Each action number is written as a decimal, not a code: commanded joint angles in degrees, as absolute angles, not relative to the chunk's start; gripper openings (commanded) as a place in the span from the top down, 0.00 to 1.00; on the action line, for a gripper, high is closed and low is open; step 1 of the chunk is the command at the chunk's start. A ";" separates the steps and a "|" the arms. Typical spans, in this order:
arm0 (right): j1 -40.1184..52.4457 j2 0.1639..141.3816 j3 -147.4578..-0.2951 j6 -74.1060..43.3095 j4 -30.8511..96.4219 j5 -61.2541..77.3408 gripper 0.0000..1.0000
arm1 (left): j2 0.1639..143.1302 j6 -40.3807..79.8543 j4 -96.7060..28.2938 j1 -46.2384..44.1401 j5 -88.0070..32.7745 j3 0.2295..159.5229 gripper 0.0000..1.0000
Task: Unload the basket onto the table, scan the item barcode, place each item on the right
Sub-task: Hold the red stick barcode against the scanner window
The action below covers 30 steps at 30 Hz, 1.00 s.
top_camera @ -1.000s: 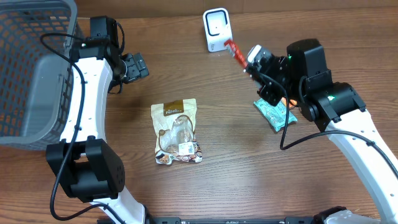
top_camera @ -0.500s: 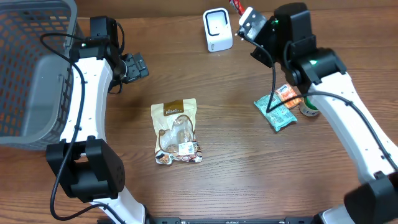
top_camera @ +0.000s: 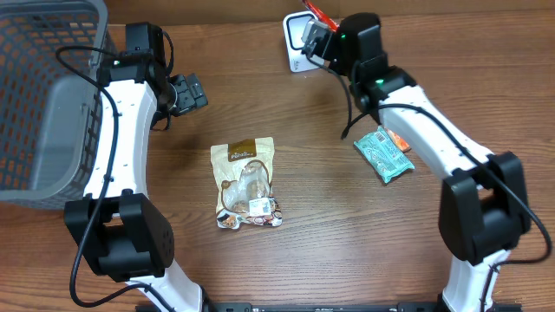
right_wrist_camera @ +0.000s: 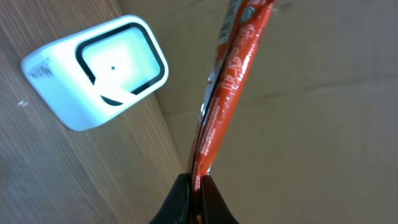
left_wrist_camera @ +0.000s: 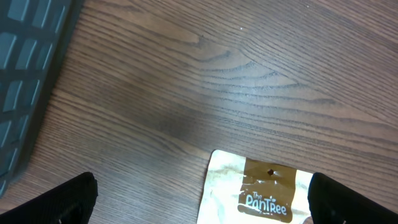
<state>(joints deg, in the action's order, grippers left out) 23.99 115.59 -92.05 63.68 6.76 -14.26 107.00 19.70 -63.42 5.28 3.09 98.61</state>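
Red stick packet point(right_wrist_camera: 231, 87) is pinched at its lower end by the closed right jaws and runs up and away from them at a slight tilt, with white print along its length. In the overhead view the packet point(top_camera: 314, 12) juts out past the jaws at the far edge of the worktop point(top_camera: 338, 234), over the top right corner of the white scanner point(top_camera: 295, 50). The right wrist view shows the scanner point(right_wrist_camera: 99, 71) just to the left of the packet, its black-framed window facing the camera. Whether packet and scanner touch cannot be told. Nothing stands between them. The right arm point(top_camera: 416, 121) stretches in a long diagonal from the near right corner to the far edge, its wrist partly covering the scanner from above. Beside the arm's middle a teal packet point(top_camera: 383, 154) lies flat, with an orange item point(top_camera: 399, 139) peeking out from under its far side. The left jaws stand wide open and grip nothing, hanging over bare wood just beyond the top edge of a beige snack pouch point(left_wrist_camera: 261, 193). That pouch point(top_camera: 247, 184) lies flat mid-worktop, well apart from the scanner. The left arm point(top_camera: 130, 121) rises along the left side, next to a grey mesh basket point(top_camera: 43, 95).
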 commanded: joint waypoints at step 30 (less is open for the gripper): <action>26.98 132.60 -93.08 77.01 -13.47 -26.50 0.97 | 107.50 19.29 -63.37 5.21 3.55 98.74 0.00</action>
